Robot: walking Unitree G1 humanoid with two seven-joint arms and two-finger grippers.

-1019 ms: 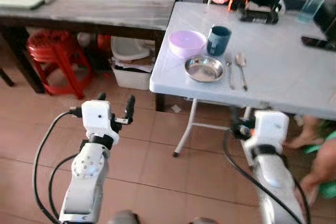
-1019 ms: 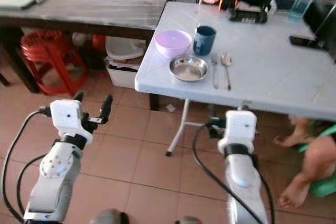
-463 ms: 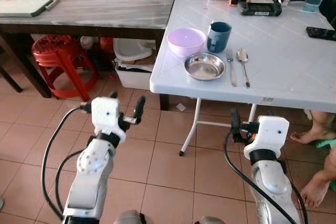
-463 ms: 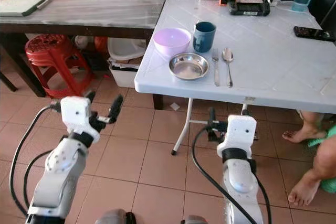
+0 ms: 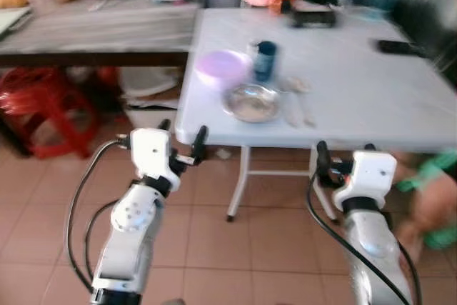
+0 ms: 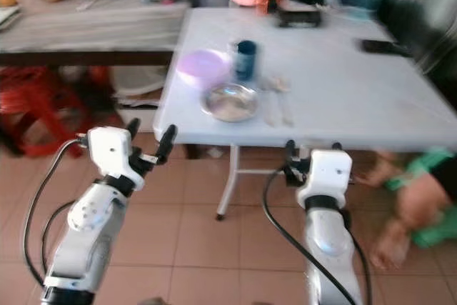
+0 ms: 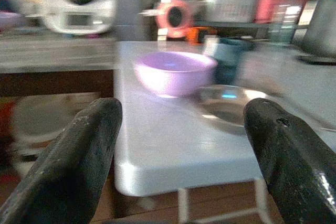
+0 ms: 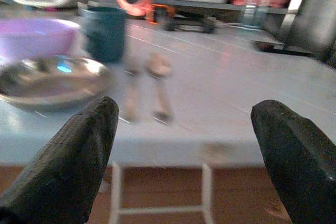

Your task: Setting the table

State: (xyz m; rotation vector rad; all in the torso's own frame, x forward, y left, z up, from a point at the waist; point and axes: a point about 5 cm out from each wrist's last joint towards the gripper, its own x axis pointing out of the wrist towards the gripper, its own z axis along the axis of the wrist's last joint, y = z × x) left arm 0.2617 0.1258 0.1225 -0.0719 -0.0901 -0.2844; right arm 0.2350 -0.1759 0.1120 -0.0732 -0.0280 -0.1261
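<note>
Nearby, purple bowl (image 5: 221,66) beside steel dish (image 5: 250,102).

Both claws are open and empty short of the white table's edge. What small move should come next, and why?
Probably move the left claw forward over the white table edge: it sits open, by the near corner, with the purple bowl and steel plate just past it. The right claw hangs open higher than the edge too.

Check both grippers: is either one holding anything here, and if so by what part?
Nothing is held. The left gripper and right gripper are both open and empty, short of the white table, where the purple bowl, metal plate and dark cup sit.
</note>
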